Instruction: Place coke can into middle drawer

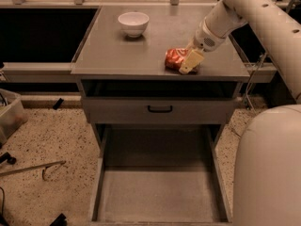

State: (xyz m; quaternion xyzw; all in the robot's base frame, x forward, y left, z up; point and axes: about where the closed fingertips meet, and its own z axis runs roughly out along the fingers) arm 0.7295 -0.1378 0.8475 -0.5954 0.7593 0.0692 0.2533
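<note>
The coke can, a dented red-orange can with white lettering, lies on its side on the grey cabinet top, near the front right edge. My gripper comes down from the upper right and is right at the can's right side, touching or almost touching it. The can rests on the top and is not lifted. The middle drawer is pulled out wide open below, with a bare flat grey floor and low side walls.
A white bowl stands at the back left of the cabinet top. A closed drawer front with a small black handle sits under the top. My white arm and base fill the right side. A tool lies on the speckled floor at left.
</note>
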